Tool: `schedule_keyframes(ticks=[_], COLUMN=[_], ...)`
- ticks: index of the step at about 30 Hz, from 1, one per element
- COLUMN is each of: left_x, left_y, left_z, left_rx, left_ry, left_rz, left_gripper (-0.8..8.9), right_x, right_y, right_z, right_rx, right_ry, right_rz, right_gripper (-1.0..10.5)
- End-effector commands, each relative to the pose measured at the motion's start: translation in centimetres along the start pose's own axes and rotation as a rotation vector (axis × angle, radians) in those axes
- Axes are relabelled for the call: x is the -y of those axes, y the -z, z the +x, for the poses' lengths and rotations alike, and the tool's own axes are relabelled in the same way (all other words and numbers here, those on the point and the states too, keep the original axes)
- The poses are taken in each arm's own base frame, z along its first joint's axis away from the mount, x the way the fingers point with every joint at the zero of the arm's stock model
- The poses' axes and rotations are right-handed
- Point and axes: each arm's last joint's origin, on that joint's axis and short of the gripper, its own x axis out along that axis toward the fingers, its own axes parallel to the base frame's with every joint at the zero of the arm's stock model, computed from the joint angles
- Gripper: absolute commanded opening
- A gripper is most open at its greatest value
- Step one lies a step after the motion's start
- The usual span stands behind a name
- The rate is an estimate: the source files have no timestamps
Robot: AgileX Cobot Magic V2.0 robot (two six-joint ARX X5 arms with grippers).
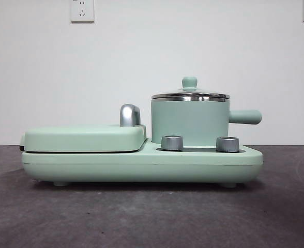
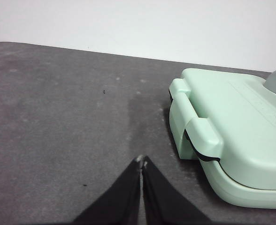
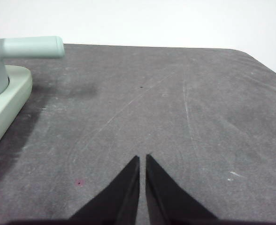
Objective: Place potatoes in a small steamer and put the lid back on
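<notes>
lid (image 1: pixel 190 95) sits on pot (image 1: pixel 190 121); no potato in view. right gripper (image 3: pixel 142 157) clenched empty, pot handle (image 3: pixel 31 47) ahead and off to one side, nearer. left gripper (image 2: pixel 141 160) clenched empty by grill cover (image 2: pixel 232 122).

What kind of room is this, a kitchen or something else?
Probably a lab or test bench, not a kitchen: one mint-green cooking appliance with its small steamer stands on a dark grey table before a plain white wall with sockets. Both the left gripper and the right gripper hang over the tabletop.
</notes>
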Motion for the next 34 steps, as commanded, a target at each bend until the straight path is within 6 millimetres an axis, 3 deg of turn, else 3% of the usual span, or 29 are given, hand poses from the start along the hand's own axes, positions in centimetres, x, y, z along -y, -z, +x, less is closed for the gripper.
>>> schedule_keyframes(ticks=[1,34], left_x=[-0.1,0.13], left_y=[0.52,0.55], left_z=[0.17,0.19], left_rx=[-0.008,-0.011], left_ry=[-0.003,0.02], left_rz=[-0.002,0.001], left_gripper=[0.06,0.06], right_x=[-0.01,0.01], right_y=[0.1,0.1], right_z=[0.04,0.04], right_rx=[0.002,0.002], right_ry=[0.0,0.007], right_rz=[0.014,0.014], right_gripper=[0.2,0.2])
